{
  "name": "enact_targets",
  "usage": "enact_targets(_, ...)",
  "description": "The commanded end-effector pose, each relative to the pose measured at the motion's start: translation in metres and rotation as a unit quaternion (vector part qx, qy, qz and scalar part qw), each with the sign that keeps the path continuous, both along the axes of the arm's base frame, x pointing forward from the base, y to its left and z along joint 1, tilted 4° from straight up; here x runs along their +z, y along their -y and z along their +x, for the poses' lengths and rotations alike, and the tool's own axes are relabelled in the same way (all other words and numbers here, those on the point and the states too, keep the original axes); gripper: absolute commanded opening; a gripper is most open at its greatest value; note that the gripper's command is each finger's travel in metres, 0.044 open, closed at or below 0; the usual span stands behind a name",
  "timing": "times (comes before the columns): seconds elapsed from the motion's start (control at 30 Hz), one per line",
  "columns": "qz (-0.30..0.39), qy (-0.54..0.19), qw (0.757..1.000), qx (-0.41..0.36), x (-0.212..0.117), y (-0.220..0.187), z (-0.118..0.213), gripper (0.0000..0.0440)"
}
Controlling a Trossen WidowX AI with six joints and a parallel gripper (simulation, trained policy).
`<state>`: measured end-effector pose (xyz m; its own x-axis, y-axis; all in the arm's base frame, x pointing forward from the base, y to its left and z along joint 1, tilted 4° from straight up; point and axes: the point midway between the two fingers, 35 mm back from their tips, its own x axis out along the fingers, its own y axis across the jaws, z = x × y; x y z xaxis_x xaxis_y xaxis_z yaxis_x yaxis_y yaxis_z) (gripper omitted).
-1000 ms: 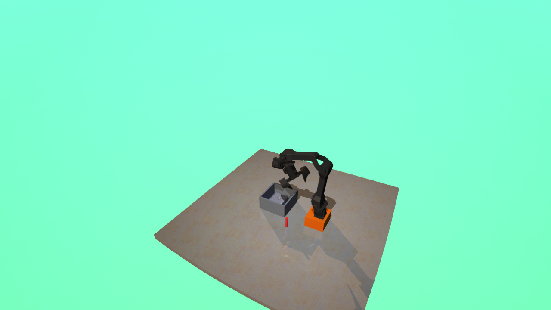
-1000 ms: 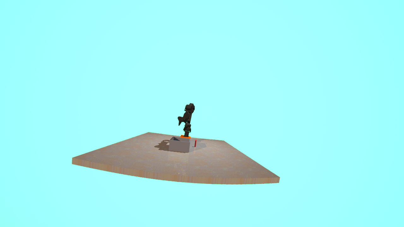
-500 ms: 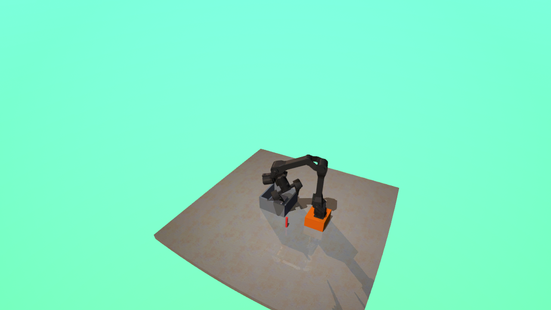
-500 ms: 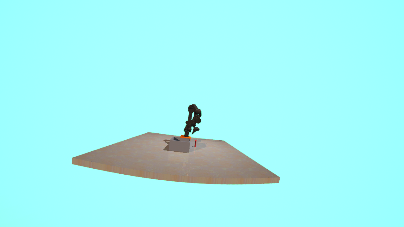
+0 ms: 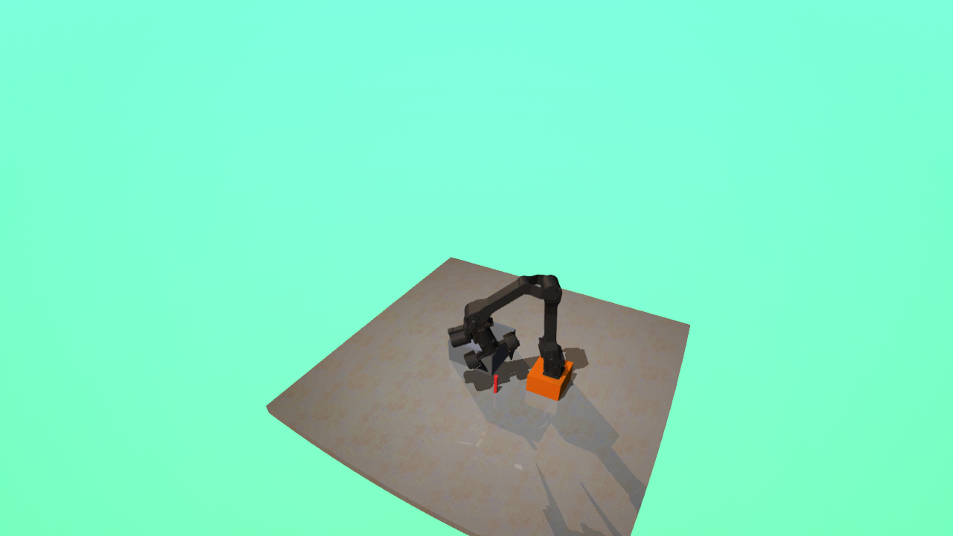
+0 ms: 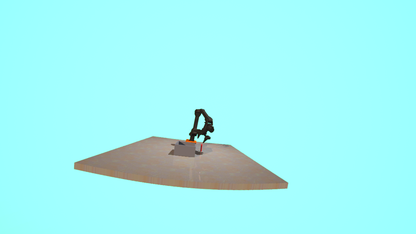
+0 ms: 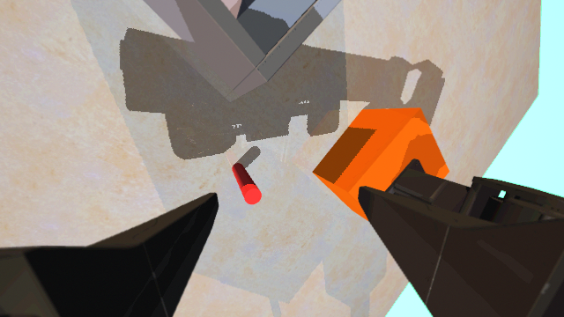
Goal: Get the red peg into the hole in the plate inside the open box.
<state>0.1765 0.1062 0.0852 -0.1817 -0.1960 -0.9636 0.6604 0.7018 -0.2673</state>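
- Jaws stand wide open, pointing down, with nothing between them; the fingertips [image 5: 511,345] [image 6: 206,138] are well apart and hang above the worktop [image 5: 373,400] [image 6: 130,162] [image 7: 53,176].
- Leftmost of the things in the top view is the open grey box [image 5: 457,354] [image 6: 184,150] [image 7: 220,57], partly hidden there by the wrist of the arm. In the exterior view it sits nearer the worktop's back edge than its front edge. The hole at its bottom cannot be seen.
- Just beside the box, to its right in the exterior view, the red peg [image 5: 495,384] [image 6: 201,147] [image 7: 247,185] stands upright on the worktop, outside the box and apart from its wall. In the wrist view it shows beyond the gap between the fingertips, closer to the left-hand one in that picture.
- Farther right in the top view comes the orange base [image 5: 543,386] [image 6: 187,140] [image 7: 397,128], lying between the peg and the worktop's right edge.
- From that base the black arm [image 5: 550,319] [image 6: 196,120] [image 7: 432,189] rises, bends over at the top and reaches down towards the peg.
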Motion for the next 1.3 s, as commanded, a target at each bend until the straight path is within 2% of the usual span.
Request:
enact_targets(0.0,-0.001,0.001,1.0,0.003,-0.014,-0.008,-0.003,0.044)
enact_targets(0.53,0.015,0.046,0.998,0.033,-0.081,-0.021,0.003,0.0439)
enact_targets(0.6,0.016,0.047,0.998,0.036,-0.087,-0.02,0.003,0.0426)
enact_targets(0.83,0.016,0.033,0.999,0.037,-0.106,-0.018,-0.003,0.0255)
enact_targets(1.13,0.004,0.011,0.999,0.03,-0.111,-0.015,-0.006,0.0024)
enact_targets(1.17,0.001,0.008,1.0,0.029,-0.111,-0.014,-0.006,0.0005)
enact_targets(1.27,-0.006,0.025,0.999,0.033,-0.102,-0.013,0.003,0.0)
